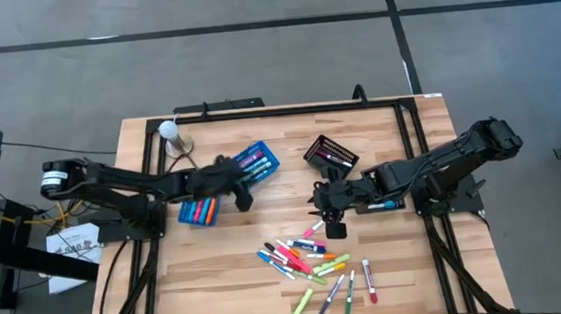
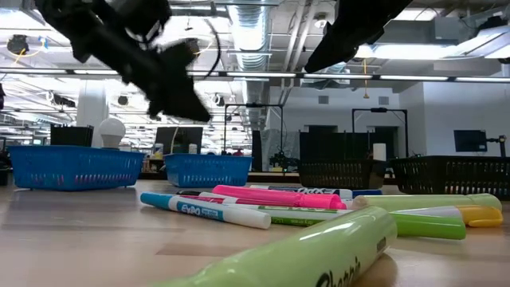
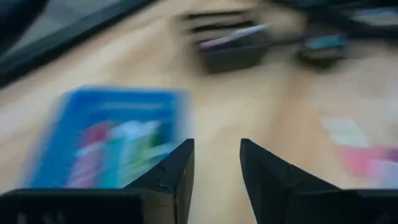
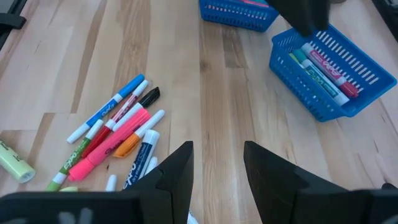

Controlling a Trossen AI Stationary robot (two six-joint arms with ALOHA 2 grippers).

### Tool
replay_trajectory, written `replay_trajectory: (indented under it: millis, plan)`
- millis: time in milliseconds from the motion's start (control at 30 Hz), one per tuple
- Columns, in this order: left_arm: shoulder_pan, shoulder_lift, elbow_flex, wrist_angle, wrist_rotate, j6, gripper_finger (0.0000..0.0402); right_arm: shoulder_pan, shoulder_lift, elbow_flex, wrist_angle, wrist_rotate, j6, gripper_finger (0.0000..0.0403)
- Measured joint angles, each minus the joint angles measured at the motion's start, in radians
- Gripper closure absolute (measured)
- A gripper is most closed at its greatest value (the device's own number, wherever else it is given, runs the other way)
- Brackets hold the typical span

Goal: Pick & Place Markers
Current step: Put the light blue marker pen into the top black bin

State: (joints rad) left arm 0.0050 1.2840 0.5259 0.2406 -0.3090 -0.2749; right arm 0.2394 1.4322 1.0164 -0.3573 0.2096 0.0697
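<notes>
Several markers [image 1: 309, 260] lie loose in a pile on the wooden table near its front edge, also seen in the right wrist view [image 4: 118, 134] and close up in the low view [image 2: 279, 199]. My right gripper [image 4: 217, 148] hovers open just behind the pile [image 1: 334, 228], with nothing between its fingers. My left gripper [image 3: 216, 146] is open and empty above the table [image 1: 245, 198], beside a blue basket [image 1: 258, 163] that holds a few markers. A second blue basket [image 1: 199, 212] with markers stands left of it.
A black mesh basket [image 1: 331, 155] with markers stands at the table's far middle. A white bulb-shaped object [image 1: 170, 133] sits at the far left corner. A black frame rail [image 1: 287, 108] runs along the far edge. Bare wood lies between the two grippers.
</notes>
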Motion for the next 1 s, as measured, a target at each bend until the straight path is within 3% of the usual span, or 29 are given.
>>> replay_trajectory:
  millis: [100,200,500,767,1000]
  plan:
    - [-0.072,-0.032,0.001,0.044,0.161,0.054,0.0286,0.000,0.000,0.000,0.000,0.000,0.000,0.0271]
    - [-0.165,-0.031,0.001,0.039,0.207,0.067,0.0293,0.000,0.000,0.000,0.000,0.000,0.000,0.0271]
    - [-0.376,0.114,0.000,0.083,0.200,0.109,0.0288,0.000,0.000,0.000,0.000,0.000,0.000,0.0271]
    - [-0.399,0.275,0.000,0.225,0.197,0.088,0.0273,0.000,0.000,0.000,0.001,0.000,0.001,0.0272]
    - [-0.426,0.390,0.000,0.238,0.206,0.053,0.0279,0.000,0.000,0.000,0.001,0.000,0.001,0.0272]
